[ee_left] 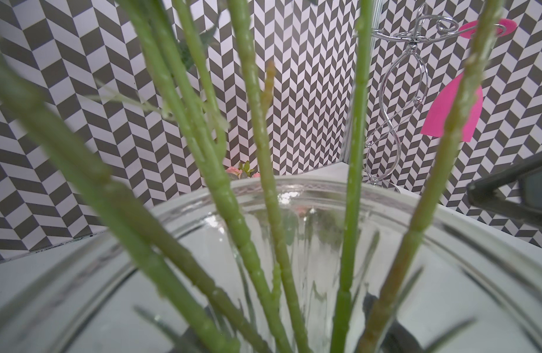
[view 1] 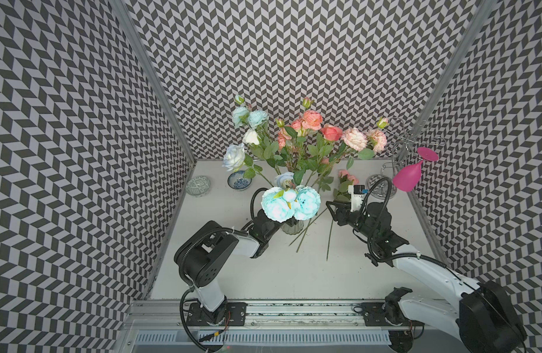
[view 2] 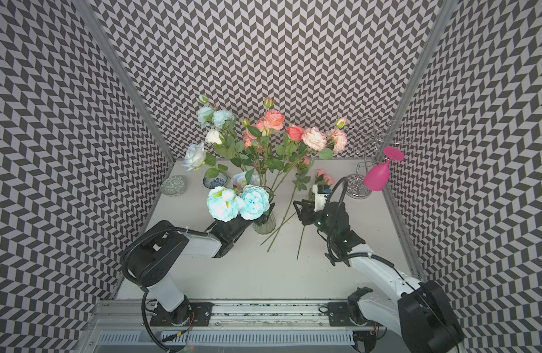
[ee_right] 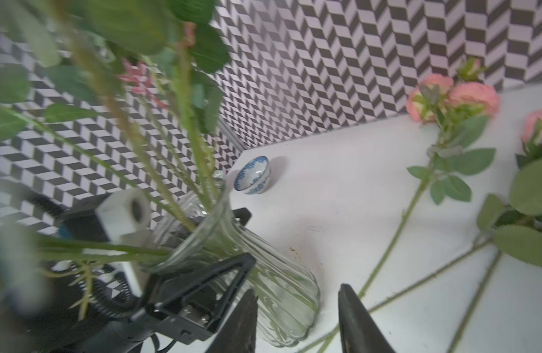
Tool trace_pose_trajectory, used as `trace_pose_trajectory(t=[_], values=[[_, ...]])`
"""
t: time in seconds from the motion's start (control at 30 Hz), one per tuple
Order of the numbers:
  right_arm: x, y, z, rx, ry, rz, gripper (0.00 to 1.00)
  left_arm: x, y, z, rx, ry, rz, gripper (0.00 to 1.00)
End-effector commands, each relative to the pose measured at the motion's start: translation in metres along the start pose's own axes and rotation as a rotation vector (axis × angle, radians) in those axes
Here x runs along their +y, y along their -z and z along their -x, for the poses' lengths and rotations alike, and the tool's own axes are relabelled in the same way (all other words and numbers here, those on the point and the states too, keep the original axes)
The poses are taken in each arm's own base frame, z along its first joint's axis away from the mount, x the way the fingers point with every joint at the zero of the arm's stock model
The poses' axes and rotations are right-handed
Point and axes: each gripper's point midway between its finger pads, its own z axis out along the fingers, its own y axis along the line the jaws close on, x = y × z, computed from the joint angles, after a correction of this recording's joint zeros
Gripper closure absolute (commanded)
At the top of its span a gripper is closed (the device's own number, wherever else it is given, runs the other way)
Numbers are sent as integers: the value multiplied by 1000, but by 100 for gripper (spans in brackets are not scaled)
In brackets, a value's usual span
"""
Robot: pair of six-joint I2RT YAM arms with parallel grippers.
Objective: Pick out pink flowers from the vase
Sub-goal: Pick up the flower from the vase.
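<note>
Holding the vase [view 1: 292, 227] by its neck, left gripper [ee_right: 245, 237] is clamping snugly; right gripper [ee_right: 297, 293] is hovering half-open, empty, beside it. Pink flowers [view 1: 312, 119] are partly standing in vase, partly lying on table [view 1: 263, 275].

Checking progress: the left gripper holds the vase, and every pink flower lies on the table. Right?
Not every one: several pink flowers stand in the vase, as both top views show. The left gripper does hold the vase.
</note>
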Motion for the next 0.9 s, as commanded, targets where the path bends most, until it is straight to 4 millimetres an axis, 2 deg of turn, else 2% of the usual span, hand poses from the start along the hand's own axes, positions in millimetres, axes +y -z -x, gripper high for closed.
trace_pose_trajectory(t=[0.0,0.17,0.37,0.57,0.87], values=[[37,-1,32,-87,115,106,57,0,7,-42,146,27,6,100],[59,-11,53,-109,150,149,56,-4,8,-44,150,13,2,100],[72,-19,75,-139,175,163,56,-7,7,-41,141,5,0,100],[68,-33,80,-133,178,131,57,-7,7,-39,133,5,-1,100],[67,-41,83,-142,177,131,68,-7,7,-40,137,4,-1,100]])
